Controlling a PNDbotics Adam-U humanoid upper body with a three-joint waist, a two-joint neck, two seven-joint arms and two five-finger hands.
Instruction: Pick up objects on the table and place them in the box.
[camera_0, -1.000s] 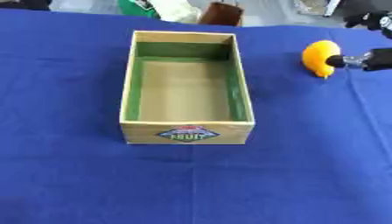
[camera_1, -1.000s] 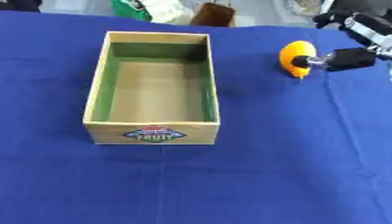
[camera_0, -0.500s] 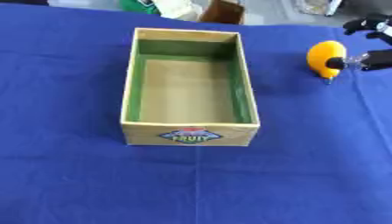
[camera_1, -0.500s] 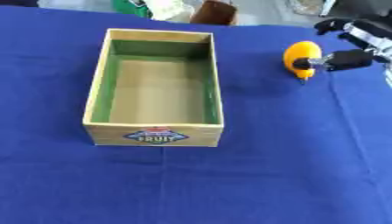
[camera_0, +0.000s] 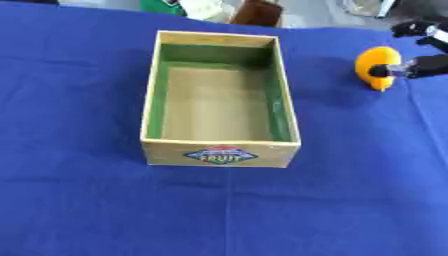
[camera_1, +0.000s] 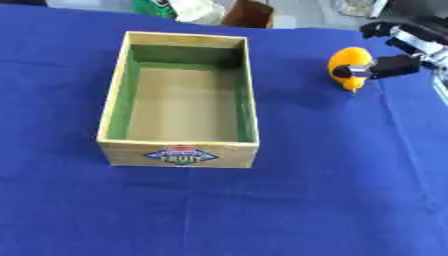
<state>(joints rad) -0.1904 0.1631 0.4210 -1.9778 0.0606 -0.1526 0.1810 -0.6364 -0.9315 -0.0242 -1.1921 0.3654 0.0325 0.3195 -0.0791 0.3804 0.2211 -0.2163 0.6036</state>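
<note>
1. Blue cloth covers the surface over almost the whole view, with some soft folds in it.
2. One wooden box stands on the cloth, a little left of the middle. Its long side runs away from the camera.
3. Inside, the box walls are green and the bottom is plain light brown. Nothing lies in it.
4. On the near outside wall of the box there is a label in blue and red, with the word "FRUIT".
5. An orange-yellow object, round with a small point at its lower end, is to the right of the box and well apart from it, about level with the far part of the box. It looks like a fruit, but I cannot tell which kind.
6. The right robot hand comes in from the upper right corner. One dark finger or thumb lies across the front of the orange-yellow object, and other fingers show above and behind it, but the robot hand is open, not closed around the object.
7. I cannot tell whether the object touches the cloth or is raised a little; a dark shadow lies on the cloth to its left.
8. The left robot hand does not show in any view.
9. Beyond the far edge of the cloth some things show: something green and white and something brown. They are cut by the frame, and I cannot make them out.
</note>
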